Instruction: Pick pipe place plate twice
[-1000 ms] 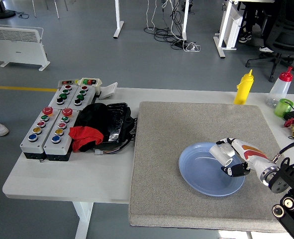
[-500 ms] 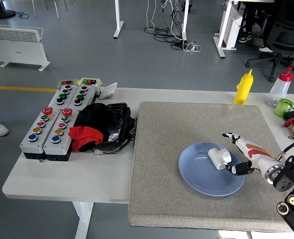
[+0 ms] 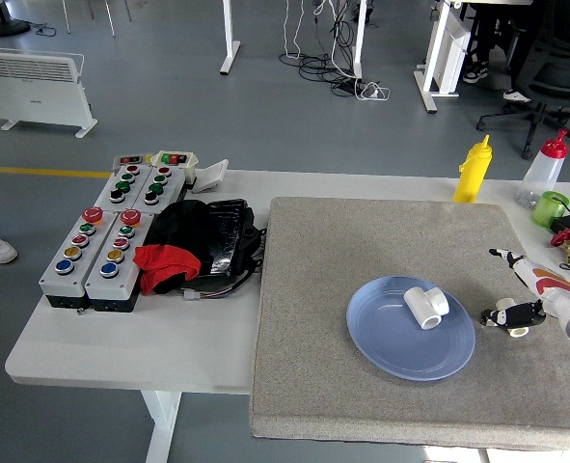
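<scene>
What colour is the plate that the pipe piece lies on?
Light blue; the plate shows clearly in the head view, with the white pipe piece on it.

The grey mat [image 3: 362, 289] lies bare to the left, near and far of the blue plate [image 3: 410, 328]. The yellow bottle [image 3: 473, 170] and red-capped bottle [image 3: 543, 172] block the far right corner; control boxes [image 3: 111, 236] and black gear [image 3: 207, 241] crowd the left.

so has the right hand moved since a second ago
Yes. The right hand has pulled back rightward off the blue plate, leaving the white pipe on it.
</scene>
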